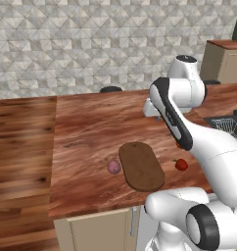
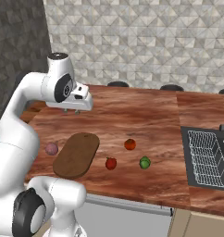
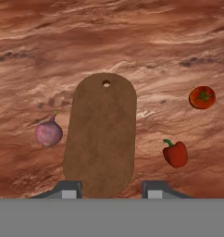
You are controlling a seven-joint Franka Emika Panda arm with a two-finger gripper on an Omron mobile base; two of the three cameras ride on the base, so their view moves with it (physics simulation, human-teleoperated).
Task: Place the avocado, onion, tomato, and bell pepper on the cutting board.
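Gripper (image 2: 71, 111) hanging high above the reddish countertop (image 2: 146, 120), over the cutting board (image 2: 77, 154), fingers spread wide apart and holding nothing; both fingertips (image 3: 67, 189) showing at the bottom of the hand view, one to each side of the board's near end. Cutting board lying bare on the counter, dark brown and oval, with a small hole at one end. Onion (image 2: 51, 148) sitting just beside the board's long edge, on the side away from the other vegetables, not touching it. Bell pepper (image 2: 111, 163) resting on the counter near the board's other long edge, green stalk up. Tomato (image 2: 129, 144) lying a little beyond the pepper, farther from the board. Avocado (image 2: 145, 162) lying farthest out, between the pepper and the sink (image 2: 204, 157), where a wire rack (image 2: 202, 152) is sitting.
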